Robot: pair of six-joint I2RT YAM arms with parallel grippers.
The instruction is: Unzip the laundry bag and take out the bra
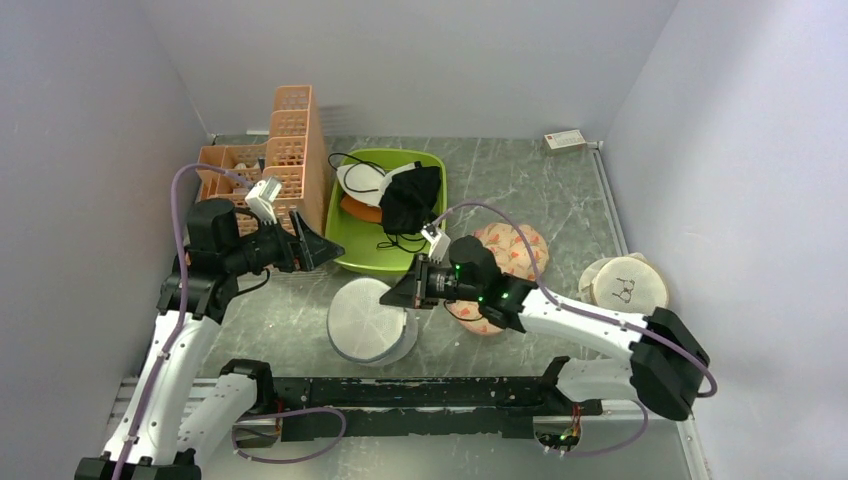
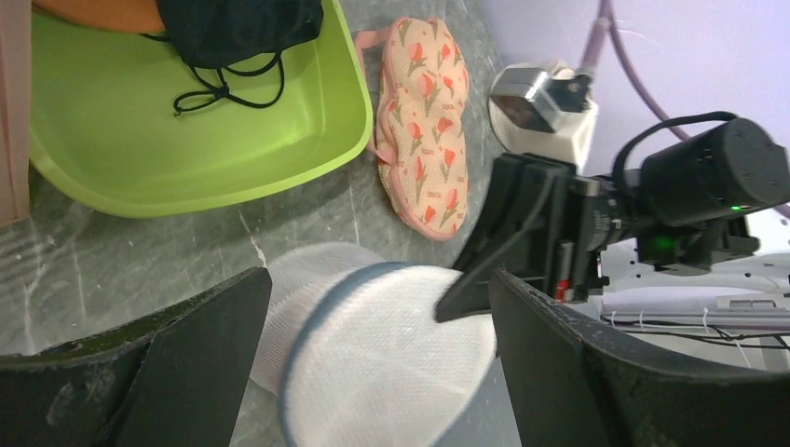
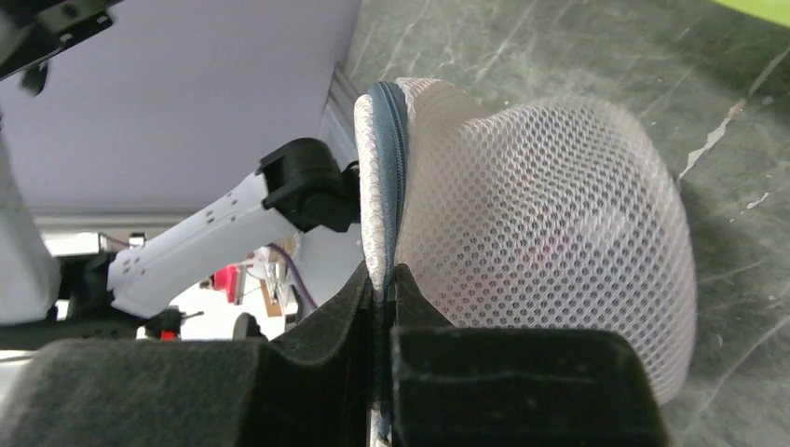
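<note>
The laundry bag (image 1: pixel 368 322), a round white mesh dome with a blue-grey zip around its rim, is held up over the grey table. My right gripper (image 1: pixel 392 297) is shut on the zip rim at the bag's right side; in the right wrist view its pads (image 3: pixel 410 289) pinch the seam of the laundry bag (image 3: pixel 550 233). My left gripper (image 1: pixel 326 246) hangs open, up and to the left of the bag and apart from it; in its own view the laundry bag (image 2: pixel 373 372) lies between the wide jaws of the left gripper (image 2: pixel 379 279). The bra is hidden; only a faint pink tinge shows through the mesh.
A green tub (image 1: pixel 352 258) behind the bag holds a black garment (image 1: pixel 410 198) and a white-cupped one (image 1: pixel 360 180). An orange basket (image 1: pixel 296 150) stands at the back left. A peach floral padded item (image 1: pixel 515 250) and a cream round pouch (image 1: pixel 622 285) lie to the right.
</note>
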